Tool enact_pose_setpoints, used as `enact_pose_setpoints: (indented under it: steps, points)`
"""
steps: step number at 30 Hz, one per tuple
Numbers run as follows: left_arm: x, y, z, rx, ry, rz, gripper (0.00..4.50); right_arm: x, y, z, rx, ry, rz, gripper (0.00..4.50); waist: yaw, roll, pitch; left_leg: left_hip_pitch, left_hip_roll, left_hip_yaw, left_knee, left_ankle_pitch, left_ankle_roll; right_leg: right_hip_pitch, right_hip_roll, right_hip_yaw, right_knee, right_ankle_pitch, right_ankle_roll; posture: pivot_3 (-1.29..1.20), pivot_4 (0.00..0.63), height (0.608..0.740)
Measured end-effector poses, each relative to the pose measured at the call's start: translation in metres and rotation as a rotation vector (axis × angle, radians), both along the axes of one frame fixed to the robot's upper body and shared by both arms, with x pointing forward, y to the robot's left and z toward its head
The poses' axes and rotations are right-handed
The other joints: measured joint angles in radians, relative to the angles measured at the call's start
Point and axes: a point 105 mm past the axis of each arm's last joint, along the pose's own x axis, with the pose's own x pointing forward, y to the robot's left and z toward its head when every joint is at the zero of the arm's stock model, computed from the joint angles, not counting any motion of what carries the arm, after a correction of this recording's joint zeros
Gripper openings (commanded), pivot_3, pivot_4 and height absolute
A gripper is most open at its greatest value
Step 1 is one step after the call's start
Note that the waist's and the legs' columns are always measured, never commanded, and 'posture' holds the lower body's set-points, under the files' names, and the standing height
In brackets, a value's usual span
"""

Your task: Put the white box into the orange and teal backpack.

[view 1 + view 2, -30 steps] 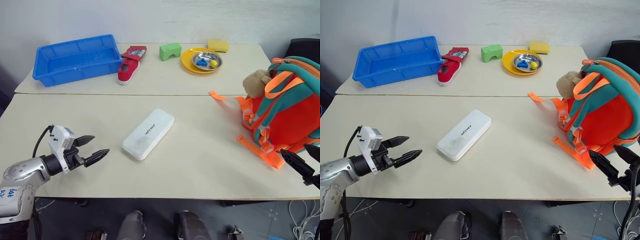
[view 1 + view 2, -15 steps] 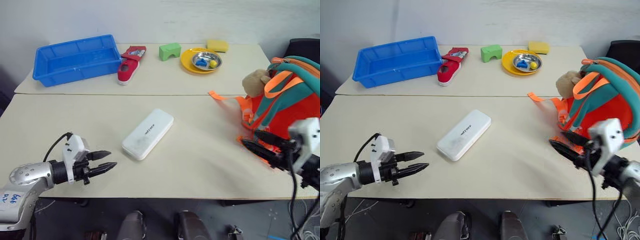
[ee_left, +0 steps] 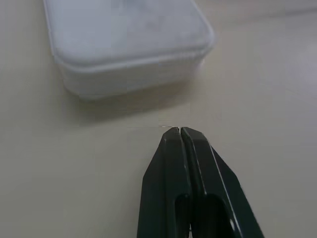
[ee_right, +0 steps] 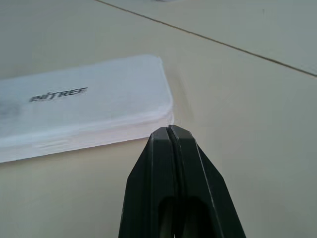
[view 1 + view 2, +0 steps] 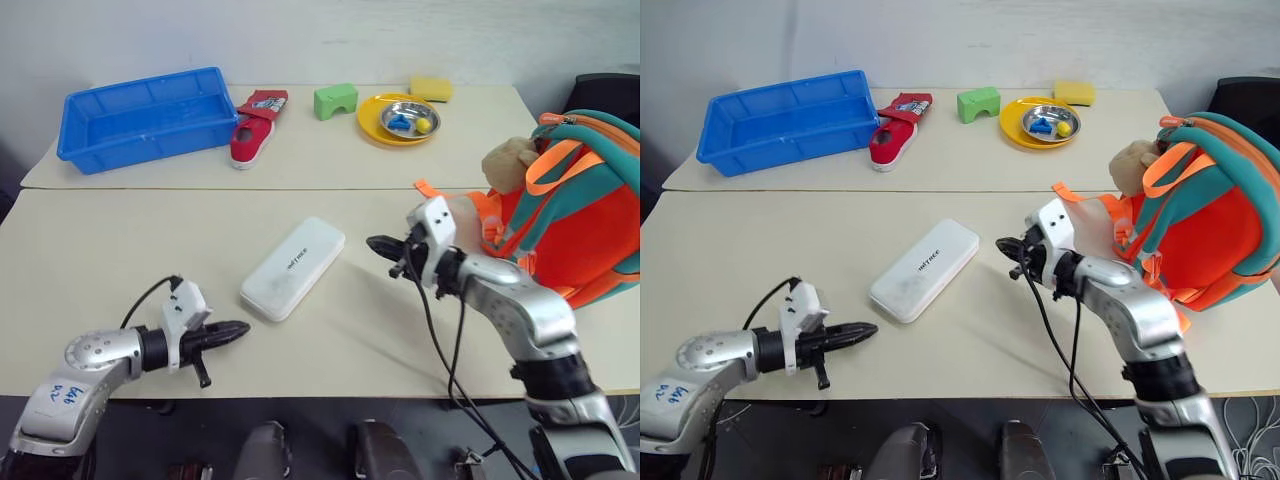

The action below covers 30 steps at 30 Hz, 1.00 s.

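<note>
The orange and teal backpack (image 5: 580,215) is cut off by the frame's edge at 3 o'clock, so its far side and opening cannot be made out; a tan plush toy (image 5: 508,162) hangs at its upper corner; the dark lettering on the white box (image 5: 293,267) is too small to read from the head views; the small blue and yellow items in the metal bowl (image 5: 408,119) on the yellow plate (image 5: 378,122) cannot be identified.

The white box lies flat near the middle of the table (image 5: 120,250), running diagonally from 7 to 1 o'clock, well apart from the backpack; nothing grips it.

The left gripper (image 5: 238,329) has its two fingers pressed together, holding nothing; the box's near end sits at about 1 o'clock from its tip, close but not touching; the right gripper (image 5: 375,243) is likewise pinched closed and empty, low over the table; the box's far end lies at about 9 o'clock from its tip, just beside it with a narrow gap.
</note>
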Motion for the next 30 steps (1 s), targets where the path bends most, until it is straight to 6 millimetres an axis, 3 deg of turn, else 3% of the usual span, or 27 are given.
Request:
enact_pose_setpoints:
  steps: [7,14,18,22,25,30]
  points:
    - [0.015,-0.002,0.009,-0.039,-0.05,0.08,0.04,0.048,0.013,0.009,-0.007,-0.028,-0.07,0.0,0.003,0.0,0.0,0.0,0.0,0.0,0.001,0.001,-0.001,0.0,0.0,-0.001,0.002,0.0,0.0,0.0,0.15,0.74]
    - [0.022,0.0,0.008,-0.051,-0.059,0.118,0.04,0.068,0.03,-0.012,-0.094,0.022,-0.046,0.0,-0.011,0.0,0.0,0.0,0.0,0.001,0.0,0.002,-0.004,0.0,0.0,-0.001,0.004,0.0,0.0,0.0,0.15,0.74]
    - [0.024,-0.001,0.009,-0.054,-0.069,0.124,0.04,0.064,0.04,-0.024,-0.111,0.05,0.025,0.0,-0.017,0.0,0.0,0.0,0.0,0.001,0.0,0.002,-0.004,0.0,0.0,-0.001,0.004,0.0,0.0,0.0,0.15,0.74]
    - [0.028,-0.001,0.01,-0.055,-0.085,0.118,0.04,0.059,0.037,-0.024,-0.122,0.062,0.076,0.0,-0.014,0.0,0.0,0.0,0.0,0.001,0.001,0.002,-0.004,0.0,0.0,-0.001,0.004,0.0,0.0,0.0,0.15,0.74]
    - [0.038,0.011,0.012,-0.031,-0.101,0.136,0.04,0.041,0.026,-0.02,-0.118,0.078,0.152,0.0,-0.011,0.0,0.0,0.0,0.0,0.0,0.0,0.002,-0.004,0.001,0.0,-0.002,0.003,0.0,0.0,0.0,0.15,0.74]
    - [0.048,0.026,0.016,0.026,-0.133,0.12,0.04,-0.002,0.013,-0.033,-0.158,0.153,0.278,0.0,-0.012,0.0,0.0,0.0,0.0,0.0,0.0,0.0,-0.001,0.0,0.0,-0.002,0.002,0.0,0.0,0.0,0.15,0.74]
